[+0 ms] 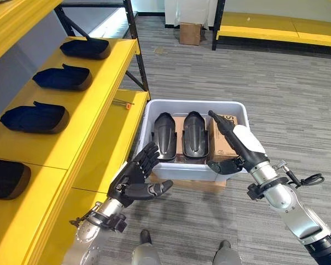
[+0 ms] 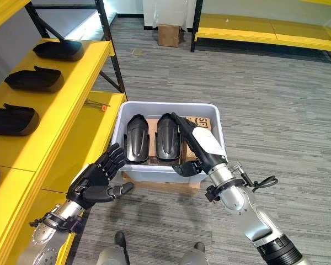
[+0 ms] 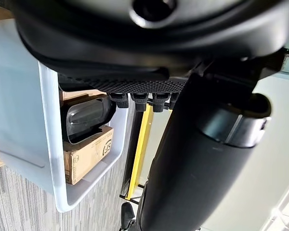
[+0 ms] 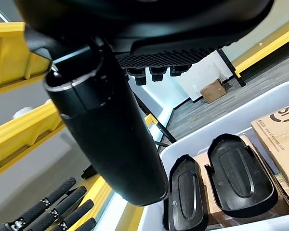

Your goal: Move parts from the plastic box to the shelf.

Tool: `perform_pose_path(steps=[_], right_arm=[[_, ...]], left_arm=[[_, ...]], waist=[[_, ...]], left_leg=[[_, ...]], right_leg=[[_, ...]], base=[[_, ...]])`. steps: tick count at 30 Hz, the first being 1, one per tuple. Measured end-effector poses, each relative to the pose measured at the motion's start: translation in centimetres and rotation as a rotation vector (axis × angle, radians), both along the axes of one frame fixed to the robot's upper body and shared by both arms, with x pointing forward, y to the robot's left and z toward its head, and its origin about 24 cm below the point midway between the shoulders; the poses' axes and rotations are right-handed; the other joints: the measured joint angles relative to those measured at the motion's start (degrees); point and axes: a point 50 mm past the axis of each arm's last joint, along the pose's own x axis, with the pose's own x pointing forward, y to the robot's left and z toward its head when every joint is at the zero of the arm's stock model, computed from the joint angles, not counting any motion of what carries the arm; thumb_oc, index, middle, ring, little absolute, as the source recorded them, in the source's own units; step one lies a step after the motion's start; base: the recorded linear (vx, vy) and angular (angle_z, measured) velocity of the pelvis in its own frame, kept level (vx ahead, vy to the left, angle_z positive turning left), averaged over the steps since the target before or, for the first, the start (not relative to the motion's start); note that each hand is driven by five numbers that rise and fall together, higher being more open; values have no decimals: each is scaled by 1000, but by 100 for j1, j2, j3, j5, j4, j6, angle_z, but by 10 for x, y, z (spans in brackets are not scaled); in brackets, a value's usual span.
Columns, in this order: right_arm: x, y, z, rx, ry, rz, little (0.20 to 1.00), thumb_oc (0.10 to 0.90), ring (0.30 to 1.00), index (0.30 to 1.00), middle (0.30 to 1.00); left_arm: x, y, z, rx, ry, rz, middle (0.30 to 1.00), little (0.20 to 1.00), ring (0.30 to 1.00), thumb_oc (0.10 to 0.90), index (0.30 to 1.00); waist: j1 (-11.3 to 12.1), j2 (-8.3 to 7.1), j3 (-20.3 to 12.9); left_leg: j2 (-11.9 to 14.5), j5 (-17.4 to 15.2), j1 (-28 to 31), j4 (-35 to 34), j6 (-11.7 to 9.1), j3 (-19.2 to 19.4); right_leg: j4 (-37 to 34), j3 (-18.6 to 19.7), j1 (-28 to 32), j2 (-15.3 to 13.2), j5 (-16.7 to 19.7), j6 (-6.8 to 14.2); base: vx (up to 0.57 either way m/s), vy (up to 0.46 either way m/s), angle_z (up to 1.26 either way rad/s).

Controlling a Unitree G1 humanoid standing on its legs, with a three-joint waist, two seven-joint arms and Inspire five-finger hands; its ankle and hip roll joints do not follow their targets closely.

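In the left eye view, two black parts point(image 1: 176, 135) are seen lying in the plastic box point(image 1: 154, 110) beside the yellow shelf point(image 1: 94, 110); the left hand point(image 1: 137, 175) is spread wide and empty at the box's near rim. In the right wrist view, the right hand point(image 4: 111, 144) is held straight-fingered and empty above the parts; one part should be enclosed fully before lifting.

A closed cardboard carton point(image 1: 190, 33) stands on the grey striped carpet point(image 1: 276, 94) at the far end of the room, just beside a low yellow rack point(image 1: 276, 27) with dark uprights. Near the shelving, a small orange-tipped bit of wire point(image 1: 123, 103) lies loose. White sheeting point(image 1: 190, 11) hangs behind the carton.
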Motion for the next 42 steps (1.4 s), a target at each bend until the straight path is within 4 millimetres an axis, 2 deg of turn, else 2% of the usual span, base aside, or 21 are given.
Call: perform_pose_path(steps=[4, 7, 9, 11, 12, 14, 15, 16, 17, 19, 20, 22, 23, 24, 26, 27, 28, 32, 38, 42], right_arm=[[2, 0, 4, -4, -12, 3, 1000, 900, 1000, 1000, 1000], [2, -1, 4, -21, -10, 5, 1000, 900, 1000, 1000, 1000], [1, -5, 5, -21, -16, -6, 1000, 900, 1000, 1000, 1000], [1, -8, 6, -32, -25, -23, 1000, 900, 1000, 1000, 1000], [1, -8, 6, -30, -32, -24, 1000, 900, 1000, 1000, 1000], [0, -6, 7, -27, -36, -18, 1000, 900, 1000, 1000, 1000], [-1, -5, 9, -24, -46, -11, 1000, 900, 1000, 1000, 1000], [-1, -1, 12, -23, -77, -3, 1000, 900, 1000, 1000, 1000], [-3, 2, 20, -26, -130, 10, 1000, 900, 1000, 1000, 1000], [2, 14, 36, -43, -238, 38, 1000, 900, 1000, 1000, 1000], [7, 21, 46, -54, -296, 52, 1000, 900, 1000, 1000, 1000], [10, 24, 56, -81, -355, 65, 1000, 900, 1000, 1000, 1000], [12, 25, 60, -90, -374, 71, 1000, 900, 1000, 1000, 1000], [17, 27, 69, -109, -409, 77, 1000, 900, 1000, 1000, 1000], [25, 30, 83, -143, -449, 80, 1000, 900, 1000, 1000, 1000], [28, 30, 88, -175, -452, 74, 1000, 900, 1000, 1000, 1000], [28, 28, 88, -196, -439, 69, 1000, 900, 1000, 1000, 1000], [29, 19, 92, -271, -423, 58, 1000, 900, 1000, 1000, 1000], [30, 25, 99, -289, -430, 87, 1000, 900, 1000, 1000, 1000], [30, 29, 100, -291, -427, 95, 1000, 900, 1000, 1000, 1000]], left_arm=[[2, -1, 4, -4, -33, -9, 1000, 1000, 1000, 900, 1000], [2, -2, 5, -3, -39, -36, 1000, 1000, 1000, 900, 1000], [2, -4, 5, -5, -44, -49, 1000, 1000, 1000, 900, 1000], [2, -7, 4, -7, -39, -62, 1000, 1000, 1000, 900, 1000], [1, -8, 3, -9, -35, -72, 1000, 1000, 1000, 900, 1000], [0, -6, 3, -6, -33, -69, 1000, 1000, 1000, 900, 1000], [0, -4, 3, 0, -33, -62, 1000, 1000, 1000, 900, 1000], [1, -2, 3, 5, -30, -42, 1000, 1000, 1000, 900, 1000], [4, 0, 7, 15, -43, -27, 1000, 1000, 1000, 900, 1000], [13, -1, 13, 36, -61, -9, 1000, 1000, 1000, 900, 1000], [20, -3, 16, 40, -68, 8, 1000, 1000, 1000, 900, 1000], [31, -11, 26, 44, -105, 9, 1000, 1000, 1000, 900, 1000], [34, -12, 30, 39, -127, 18, 1000, 1000, 1000, 900, 1000], [38, -14, 36, 20, -159, 36, 1000, 1000, 1000, 900, 1000], [37, -18, 40, -10, -177, 39, 1000, 1000, 1000, 900, 1000], [35, -21, 39, -25, -173, 33, 1000, 1000, 1000, 900, 1000], [34, -23, 36, -46, -164, 36, 1000, 1000, 1000, 900, 1000], [32, -25, 33, -59, -157, 29, 1000, 1000, 1000, 900, 1000], [32, -25, 35, -55, -166, 18, 1000, 1000, 1000, 900, 1000], [31, -23, 34, -42, -161, 19, 1000, 1000, 1000, 900, 1000]], waist=[[96, 46, 176], [150, 56, 190], [184, 4, 220], [233, -32, 268], [264, -51, 284], [300, -113, 309], [290, -167, 324], [282, -200, 329], [204, -269, 316], [115, -425, 342], [92, -420, 424], [38, -351, 522], [39, -298, 610], [25, -77, 831], [67, 241, 1096], [16, 373, 1178], [-38, 412, 1181], [-111, 421, 1186], [-55, 421, 1187], [33, 412, 1191]], left_leg=[[87, -84, -190, 202, -45, -27], [97, -319, -448, 583, 23, -125], [38, -474, -534, 813, 110, -164], [-9, -749, -516, 1098, 189, -182], [-30, -935, -439, 1247, 181, -131], [-43, -992, -246, 1218, 258, 28], [-30, -1001, -161, 1196, 337, 12], [-15, -990, -173, 1092, 314, 62], [-29, -839, -315, 976, 365, 64], [-112, -720, -615, 962, 395, 126], [-103, -713, -741, 1045, 380, 93], [-124, -637, -1073, 1144, 255, -138], [-99, -590, -1162, 1157, 181, -200], [24, -505, -1268, 1112, 77, -324], [246, -250, -1315, 732, 83, -315], [294, -73, -1298, 459, 110, -317], [303, 44, -1263, 257, 153, -310], [283, 221, -1013, -115, -1, -177], [16, 219, -990, -174, 0, -176], [-42, 170, -1006, -165, 53, -185]], right_leg=[[-138, -66, -21, 62, 61, 53], [-277, -129, 7, 52, 133, -23], [-277, -183, 44, -1, 239, -91], [82, -281, -47, -115, 425, -284], [549, -280, -269, -242, 584, -402], [868, -273, -425, -315, 810, -492], [1157, -291, -528, -318, 740, -459], [1252, -19, -742, -193, 431, -336], [606, 75, -816, -57, 340, -227], [-154, 23, -1117, -146, 446, -61], [-398, 93, -1174, -178, 558, -44], [-719, 277, -1155, -142, 633, -104], [-749, 257, -1181, -106, 1015, -20], [-671, 134, -1297, 38, 1204, -26], [-657, 60, -1509, 291, 1192, -127], [-597, -2, -1607, 359, 1183, -220], [-556, -34, -1673, 385, 1156, -262], [-412, -25, -1698, 405, 1025, -260], [-211, 11, -1763, 113, 906, -136], [-149, 24, -1794, 39, 875, -103]], base=[[9, 129, 0], [100, 179, 6], [148, 172, 4], [212, 107, -20], [201, 14, -41], [148, -201, -37], [104, -452, -23], [-1, -584, 5], [-26, -377, 14], [-53, -324, 13], [-53, -276, 13], [-83, -188, 42], [-102, -164, 48], [-36, -86, 17], [19, -116, -8], [62, -90, -4], [49, -30, 1], [47, 6, -3], [30, 17, 11], [71, 61, 6]])
